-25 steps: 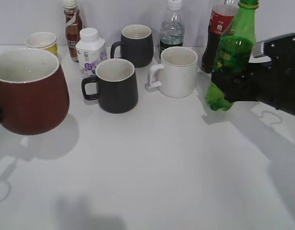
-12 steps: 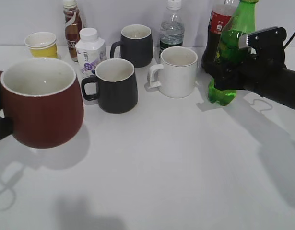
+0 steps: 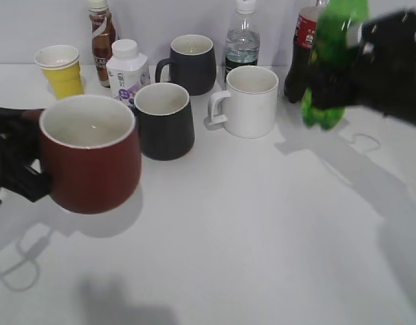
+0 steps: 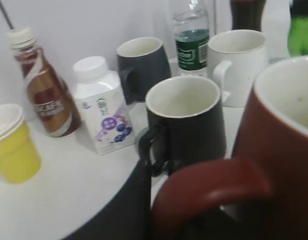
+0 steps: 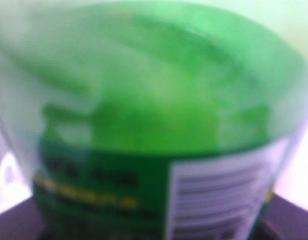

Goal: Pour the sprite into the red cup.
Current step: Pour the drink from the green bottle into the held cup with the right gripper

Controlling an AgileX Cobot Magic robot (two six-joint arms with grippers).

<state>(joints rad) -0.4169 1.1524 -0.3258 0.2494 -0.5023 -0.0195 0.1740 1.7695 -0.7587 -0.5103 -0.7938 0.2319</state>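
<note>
Your right tool (image 3: pixel 343 84) grips the sprite (image 3: pixel 329 68) clear above the counter (image 3: pixel 248 223), while your left tool (image 3: pixel 18 169) holds the red cup (image 3: pixel 91 162) by its handle, well apart.

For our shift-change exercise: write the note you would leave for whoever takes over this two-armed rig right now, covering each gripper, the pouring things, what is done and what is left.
Left gripper: shut on the red cup at its handle, holding it above the table at front left, upright, nothing visible inside.
Right gripper: shut on the green soda bottle, raised off the table at back right, roughly upright; the image is blurred there and the neck runs out of frame.
Done: both things are picked up.
Left: bring bottle and cup together, tilt the bottle over the cup and pour. Probably keep clear of the black mug and white mug between them.
</note>
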